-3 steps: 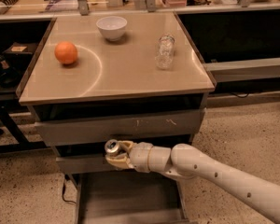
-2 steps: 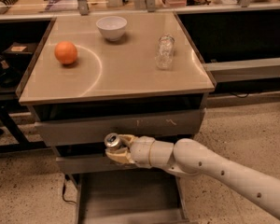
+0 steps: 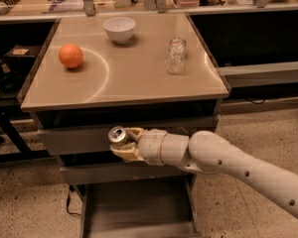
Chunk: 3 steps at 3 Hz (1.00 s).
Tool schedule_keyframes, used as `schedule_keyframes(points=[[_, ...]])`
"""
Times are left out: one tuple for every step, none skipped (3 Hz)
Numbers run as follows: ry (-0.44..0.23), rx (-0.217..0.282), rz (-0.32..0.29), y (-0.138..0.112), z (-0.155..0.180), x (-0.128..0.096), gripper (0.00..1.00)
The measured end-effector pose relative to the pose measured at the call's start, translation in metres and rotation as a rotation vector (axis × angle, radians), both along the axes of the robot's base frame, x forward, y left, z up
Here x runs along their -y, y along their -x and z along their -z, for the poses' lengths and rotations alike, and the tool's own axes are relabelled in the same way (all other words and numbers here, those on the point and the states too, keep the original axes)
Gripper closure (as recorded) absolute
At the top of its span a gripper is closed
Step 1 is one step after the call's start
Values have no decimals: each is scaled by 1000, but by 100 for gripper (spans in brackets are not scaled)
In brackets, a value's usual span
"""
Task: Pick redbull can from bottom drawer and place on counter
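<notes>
Smooth cream-plastic gripper (image 3: 123, 144) before matt metal drawers (image 3: 74, 141) clasps shiny metal redbull can (image 3: 117, 134); counter (image 3: 134, 71) glossy.

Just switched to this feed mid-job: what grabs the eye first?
The gripper of the white arm holds a small slim silver-topped redbull can in its jaws, in front of the upper grey drawers, above the open grey metal bottom drawer. On the glossy beige counter sit a round orange at left, a white bowl at the back and a clear crinkled plastic bottle at right.
</notes>
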<state>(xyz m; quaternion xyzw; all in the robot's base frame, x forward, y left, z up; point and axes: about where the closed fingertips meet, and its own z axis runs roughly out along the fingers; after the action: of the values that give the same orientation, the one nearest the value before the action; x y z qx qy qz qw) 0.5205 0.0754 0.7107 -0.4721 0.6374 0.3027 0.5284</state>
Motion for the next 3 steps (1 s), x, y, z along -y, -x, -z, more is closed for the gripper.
schedule_keyframes(points=[[0, 0, 0, 0, 0, 0, 100], [3, 31, 6, -2, -27, 1, 100], [-5, 67, -8, -4, -64, -1, 100]])
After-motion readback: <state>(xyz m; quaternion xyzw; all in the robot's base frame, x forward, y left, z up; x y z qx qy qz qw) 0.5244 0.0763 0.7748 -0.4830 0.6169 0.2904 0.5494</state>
